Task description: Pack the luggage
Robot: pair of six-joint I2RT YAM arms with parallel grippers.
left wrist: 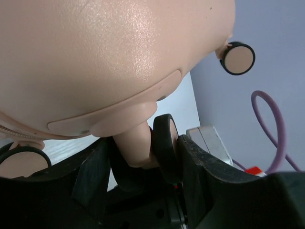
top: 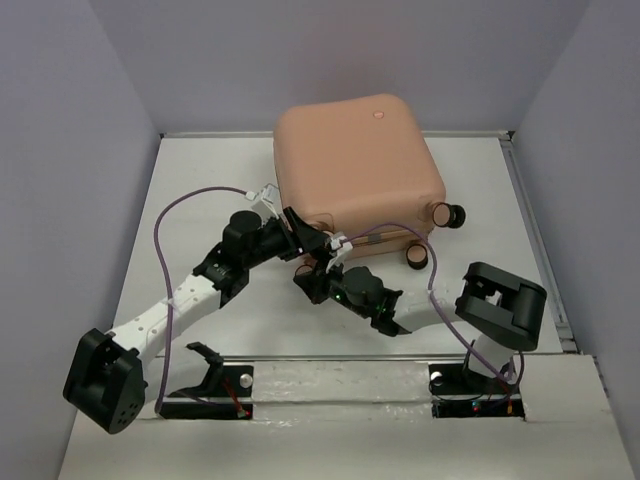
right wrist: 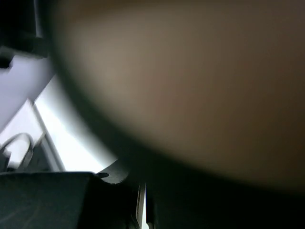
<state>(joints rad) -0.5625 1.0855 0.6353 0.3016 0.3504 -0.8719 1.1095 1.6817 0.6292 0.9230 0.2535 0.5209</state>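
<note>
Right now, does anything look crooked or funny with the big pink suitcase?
Yes. The luggage lies closed and turned crooked to the edges of the table. The left tool has a wheel between its fingers, which is an odd spot to hold. The right wrist view is only a close blur.

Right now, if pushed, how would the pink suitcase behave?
The luggage likely stays rigid: its shell looks hard and glossy. Lying flat, wheels sideways, it should slide, not roll. Its bulk probably makes lifting awkward.
</note>
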